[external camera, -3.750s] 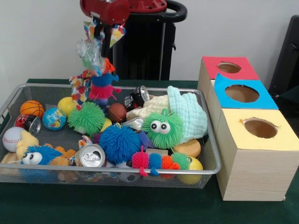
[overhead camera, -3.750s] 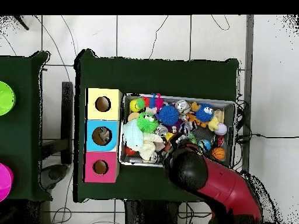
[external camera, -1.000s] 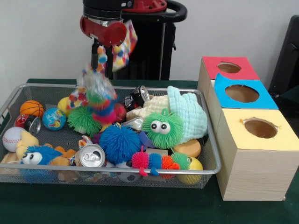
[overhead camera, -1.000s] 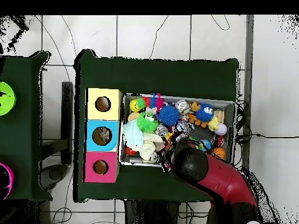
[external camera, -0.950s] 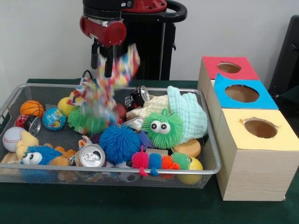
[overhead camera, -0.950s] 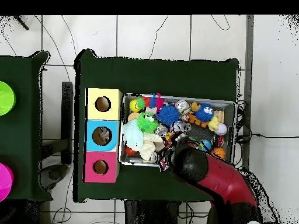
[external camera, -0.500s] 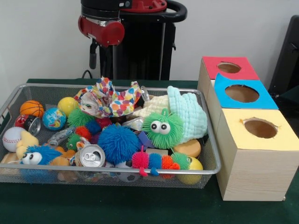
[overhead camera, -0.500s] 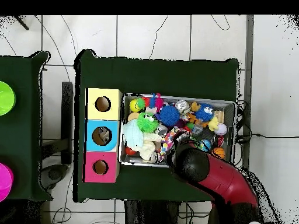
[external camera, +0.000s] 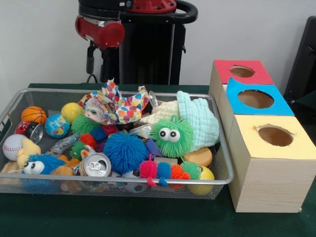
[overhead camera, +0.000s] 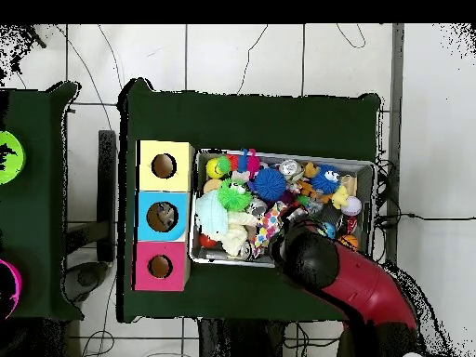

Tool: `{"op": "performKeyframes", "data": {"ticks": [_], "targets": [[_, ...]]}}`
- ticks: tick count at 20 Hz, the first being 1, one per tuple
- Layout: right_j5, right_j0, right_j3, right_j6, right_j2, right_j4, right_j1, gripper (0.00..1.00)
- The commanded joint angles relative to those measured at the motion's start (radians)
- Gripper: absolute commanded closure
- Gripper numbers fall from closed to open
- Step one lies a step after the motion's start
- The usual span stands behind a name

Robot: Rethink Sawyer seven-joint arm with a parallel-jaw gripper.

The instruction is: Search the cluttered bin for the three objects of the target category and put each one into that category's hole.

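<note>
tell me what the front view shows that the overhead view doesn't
Only the front view shows the hand hanging empty above the wire bin's back edge. Only the overhead view shows something lying inside the blue box's hole, and the arm covering one corner of the bin. Both show the patterned cloth lying on the pile, the blue fuzzy ball, and the three boxes with holes, red, blue and yellow.

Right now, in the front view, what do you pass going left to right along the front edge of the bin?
Blue fuzzy toy with an eye → soda can → multicolored spiky caterpillar → yellow ball.
</note>
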Motion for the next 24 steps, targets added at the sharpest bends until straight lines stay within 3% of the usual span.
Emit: {"op": "performKeyframes", "data": {"ticks": [1,6,10,13,17,21,24], "targets": [[-0.049,-0.111,-0.088,-0.082,0.136,-0.098,0.033,0.0],[-0.014,-0.17,-0.09,-0.113,0.181,-0.151,0.033,0.0],[-0.009,-0.133,-0.175,-0.078,0.121,-0.21,0.123,0.0],[0.014,-0.031,-0.347,0.001,-0.006,-0.246,0.271,0.0],[0.074,0.085,-0.511,0.071,-0.122,-0.26,0.387,0.0],[0.087,0.191,-0.641,0.13,-0.217,-0.241,0.513,0.0],[0.083,0.227,-0.736,0.142,-0.267,-0.222,0.617,0.0]]}}
